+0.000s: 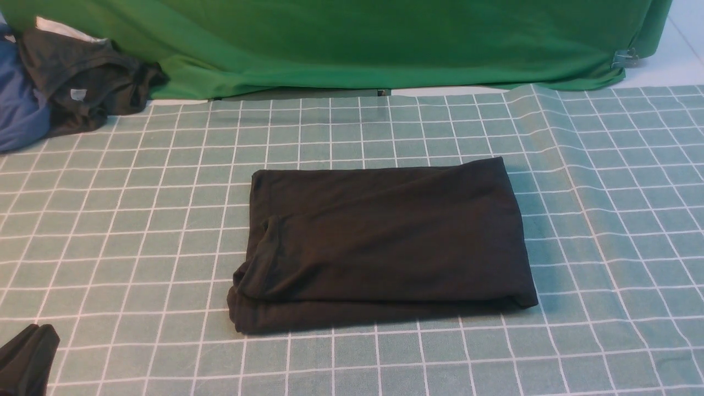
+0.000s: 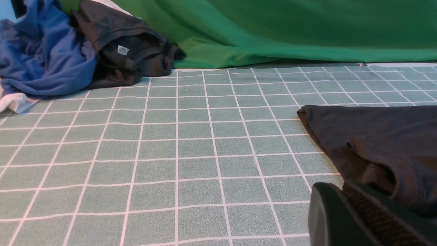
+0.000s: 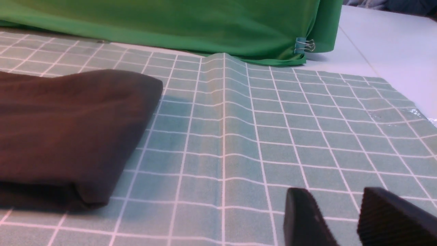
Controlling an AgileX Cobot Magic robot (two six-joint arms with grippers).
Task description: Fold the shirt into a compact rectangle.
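Observation:
The black shirt [image 1: 385, 242] lies folded into a thick rectangle in the middle of the checked tablecloth [image 1: 137, 220], with a sleeve cuff showing at its left edge. My left gripper [image 1: 39, 329] is held well above the table at the near left, apart from the shirt. In the left wrist view its fingers [image 2: 327, 205] are pressed together with nothing between them, and the shirt [image 2: 382, 136] lies just beyond. My right gripper [image 3: 336, 196] stands open over bare tablecloth, empty, to the right of the shirt [image 3: 68, 119]. It does not show in the front view.
A dark grey garment [image 1: 82, 82] and a blue one [image 1: 19, 110] are heaped at the far left. A big green cloth [image 1: 385, 44] hangs along the back, held by a clip [image 1: 625, 58]. A raised crease [image 3: 223, 112] runs through the tablecloth right of the shirt.

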